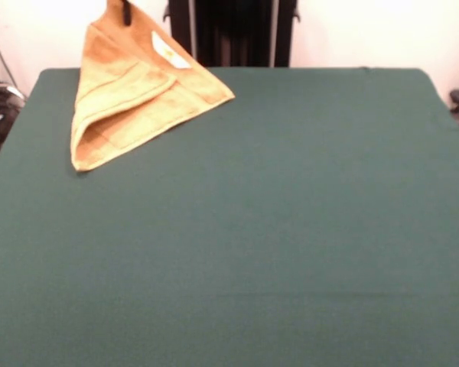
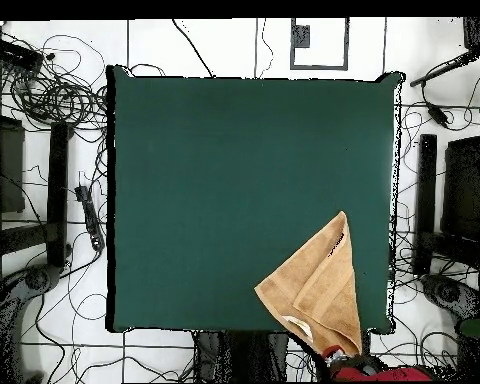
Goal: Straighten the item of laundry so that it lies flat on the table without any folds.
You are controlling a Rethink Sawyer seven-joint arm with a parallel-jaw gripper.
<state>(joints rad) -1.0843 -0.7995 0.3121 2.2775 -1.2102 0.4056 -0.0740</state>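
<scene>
Green cloth covers the surface (image 1: 275, 229), whose near stretch lies bare in the front view. Farther back, toward the left far corner in that view, the orange-tan towel (image 1: 130, 99) is lifted at one corner into a tent shape: its peak is up at the picture's top edge, while its lower edges and two corners rest on the cloth. It is folded over itself, with a doubled flap showing across its face, and a white label (image 1: 170, 50) shows near the upper right edge. A dark tool (image 1: 125, 9) shows only as a small tip at the towel's peak, clamped on that raised corner; how wide its fingers stand cannot be made out. From overhead, the towel (image 2: 319, 290) lies as a long triangle near the surface's corner beside the robot base, one point reaching inward. Only a bit of the red arm (image 2: 369, 372) shows at that edge.
</scene>
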